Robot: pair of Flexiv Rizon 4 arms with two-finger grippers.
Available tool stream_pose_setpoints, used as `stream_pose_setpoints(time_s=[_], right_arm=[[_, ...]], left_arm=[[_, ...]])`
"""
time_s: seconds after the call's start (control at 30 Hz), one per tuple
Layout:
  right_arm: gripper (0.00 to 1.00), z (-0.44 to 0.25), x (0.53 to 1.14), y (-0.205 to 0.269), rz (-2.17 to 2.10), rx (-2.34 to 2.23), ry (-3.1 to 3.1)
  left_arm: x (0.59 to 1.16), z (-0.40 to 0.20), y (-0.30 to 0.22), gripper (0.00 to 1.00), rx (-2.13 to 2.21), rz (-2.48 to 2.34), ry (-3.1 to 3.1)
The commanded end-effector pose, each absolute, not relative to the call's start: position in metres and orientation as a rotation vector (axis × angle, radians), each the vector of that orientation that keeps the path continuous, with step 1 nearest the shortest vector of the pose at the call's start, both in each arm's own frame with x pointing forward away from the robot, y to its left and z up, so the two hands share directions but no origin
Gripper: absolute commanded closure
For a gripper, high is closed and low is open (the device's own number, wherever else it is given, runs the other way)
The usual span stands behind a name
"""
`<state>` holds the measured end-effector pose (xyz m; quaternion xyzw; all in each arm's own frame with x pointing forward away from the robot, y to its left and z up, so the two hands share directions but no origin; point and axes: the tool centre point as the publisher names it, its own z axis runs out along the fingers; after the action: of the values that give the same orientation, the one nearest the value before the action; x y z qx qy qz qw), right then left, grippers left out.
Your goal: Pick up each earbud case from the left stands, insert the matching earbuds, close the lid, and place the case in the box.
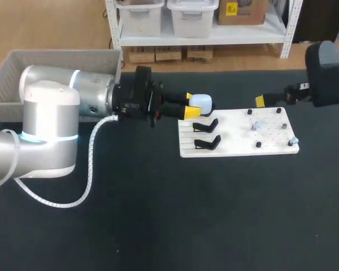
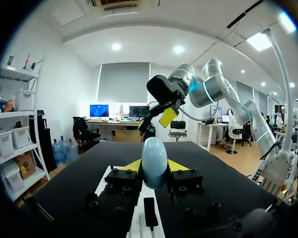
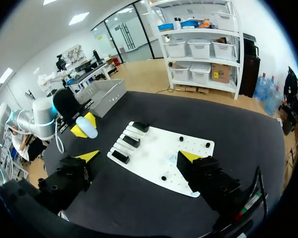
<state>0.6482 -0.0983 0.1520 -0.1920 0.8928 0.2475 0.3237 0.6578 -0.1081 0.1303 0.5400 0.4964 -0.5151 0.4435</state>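
Nearest of all, the left arm [image 1: 45, 130] is seen at the left, and the grey box [image 1: 22, 68] is seen behind it. At the end of this arm, the left gripper [image 1: 190, 105] is closed on the pale earbud case [image 1: 202, 102], which is pinched from two sides by the yellow tips alone and held in the air near the far left corner of the white board [image 1: 237, 148]. The case's lid looks shut. On the board's left part, black stands [image 1: 206, 125] are seen with nothing on them. Further right, small pale bits [image 1: 254, 125] are seen among the pegs; they may be the earbuds, but they are too small for this to be told. At the far right, the right gripper [image 1: 261, 101] is held wide open with nothing in it, well apart from the case. The case is smooth and round, so it could be turned or dropped if it is pushed while the lid is being opened. The tiny earbuds could be knocked off the board or lost if they are grabbed badly. No writing or label can be read on the case, the board or the box.
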Motion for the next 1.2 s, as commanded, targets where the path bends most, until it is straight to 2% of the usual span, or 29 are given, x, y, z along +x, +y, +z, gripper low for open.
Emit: stream_pose_setpoints(time_s=[0.03,0.63,1.2], right_arm=[[0.0,0.164,0.634,-0.097,0.63,-0.545,2.363],[0.0,0.156,0.604,-0.043,0.657,-0.767,2.403],[0.0,0.148,0.63,-0.005,0.619,-0.735,2.436]], left_arm=[[0.666,0.126,-0.116,1.0,1.353,-1.293,1.222],[0.668,0.122,-0.127,1.0,1.359,-1.282,1.217],[0.665,0.121,-0.126,1.0,1.351,-1.276,1.206]])
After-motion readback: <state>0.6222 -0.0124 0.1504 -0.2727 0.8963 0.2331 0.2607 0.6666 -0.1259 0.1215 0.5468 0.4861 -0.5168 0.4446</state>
